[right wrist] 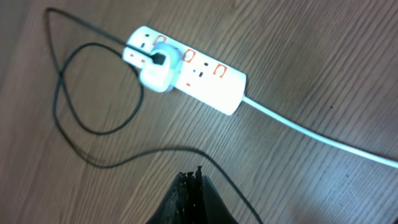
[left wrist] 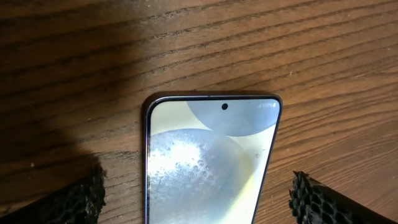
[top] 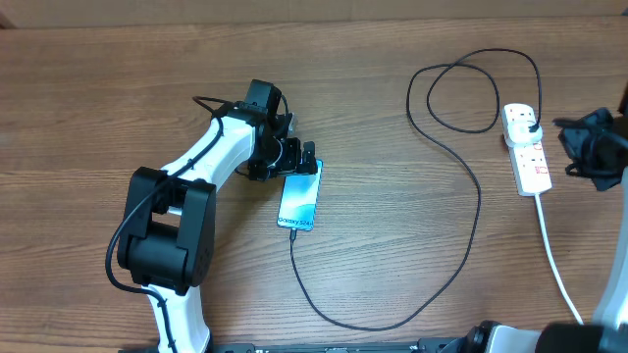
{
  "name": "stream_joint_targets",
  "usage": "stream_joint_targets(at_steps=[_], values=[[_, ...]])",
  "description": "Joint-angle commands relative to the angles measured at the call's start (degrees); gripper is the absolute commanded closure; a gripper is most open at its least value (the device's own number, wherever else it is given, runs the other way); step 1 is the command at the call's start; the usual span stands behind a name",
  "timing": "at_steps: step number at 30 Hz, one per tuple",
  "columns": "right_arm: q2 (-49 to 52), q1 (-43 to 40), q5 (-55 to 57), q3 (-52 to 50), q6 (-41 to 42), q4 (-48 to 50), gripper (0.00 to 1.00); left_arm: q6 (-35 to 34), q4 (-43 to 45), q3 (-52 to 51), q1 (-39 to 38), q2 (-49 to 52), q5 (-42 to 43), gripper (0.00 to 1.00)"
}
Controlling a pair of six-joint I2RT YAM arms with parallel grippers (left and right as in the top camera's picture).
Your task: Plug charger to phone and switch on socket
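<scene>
Black charger [top: 478,206] runs from phone [top: 299,196], mid surface [top: 118,88], to socket [top: 525,147] at right | left tool [top: 299,160] spread astride phone, right tool [right wrist: 189,193] pressed together near socket | risk: off-centre press shoves socket, tugging connector loose

Overhead, the counter [top: 373,59] is softly, evenly lit and sharp. In the left wrist view a dark shadow spreads from 9 o'clock and mottled glare sits on the phone [left wrist: 208,155] screen. The right wrist view is bright and slightly blurred, the socket [right wrist: 186,68] washed out.
</scene>
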Motion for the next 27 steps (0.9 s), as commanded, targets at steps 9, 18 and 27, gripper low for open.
stream_joint_targets(at_steps=[9,18,27], values=[[11.74,-4.52,-3.93,1.46,-4.7,4.15,0.92,5.53,-6.08,-2.75,1.07,-0.81,-0.26,0.0],[16.04,-4.81,-3.91,1.46,-4.87,11.5,0.96,6.56,-14.64,-2.8,-1.7,-25.86,-6.01,0.0],[19.91,-4.81,-3.89,1.46,-5.11,15.91,0.96,-1.86,-22.6,-2.8,-14.47,-50.12,-29.97,0.0]])
